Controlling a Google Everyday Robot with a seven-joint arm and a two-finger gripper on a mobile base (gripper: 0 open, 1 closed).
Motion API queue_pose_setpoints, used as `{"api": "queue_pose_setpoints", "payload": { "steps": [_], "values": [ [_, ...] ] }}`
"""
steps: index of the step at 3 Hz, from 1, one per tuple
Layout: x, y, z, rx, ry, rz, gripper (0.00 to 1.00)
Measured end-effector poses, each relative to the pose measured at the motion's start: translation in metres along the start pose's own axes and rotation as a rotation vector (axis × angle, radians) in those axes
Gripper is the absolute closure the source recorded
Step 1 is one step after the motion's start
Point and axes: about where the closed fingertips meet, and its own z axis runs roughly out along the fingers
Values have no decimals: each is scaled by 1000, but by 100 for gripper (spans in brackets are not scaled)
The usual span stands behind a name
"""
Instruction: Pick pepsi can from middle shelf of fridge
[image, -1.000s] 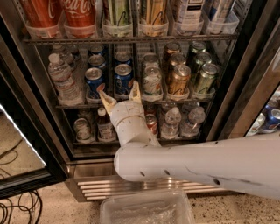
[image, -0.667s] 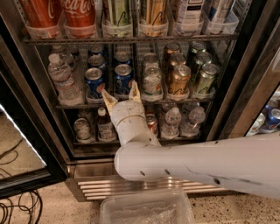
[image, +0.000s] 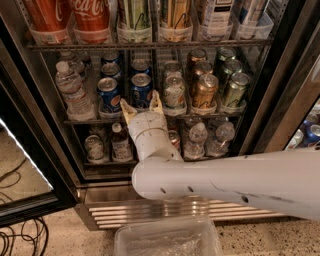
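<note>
The fridge (image: 280, 95) stands open in front of me with its black frame. The middle shelf (image: 95, 121) is a dark wire rack with clear trays. Two rows of dark blue pepsi cans stand on it; the front ones are one pepsi can (image: 108, 94) on the left and another pepsi can (image: 141, 90) right of it. My gripper (image: 140, 105) is open, its two tan fingertips pointing up just in front of the shelf rail, below the right front pepsi can. It holds nothing.
White-green cans (image: 174, 92), gold cans (image: 204, 90) and green cans (image: 234, 90) fill the shelf's right side. A water bottle (image: 72, 92) stands at its left. Coca-Cola cans (image: 90, 17) are above. A clear bin (image: 167, 240) lies on the floor. The glass door (image: 25, 165) hangs open at left.
</note>
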Motion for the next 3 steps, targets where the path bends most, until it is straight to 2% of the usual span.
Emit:
{"api": "queue_pose_setpoints", "payload": {
  "steps": [1,2,3],
  "values": [
    [9,-13,31,22,3,7,40],
    [5,-16,39,23,-9,11,40],
    [4,-17,43,21,-11,21,59]
  ]
}}
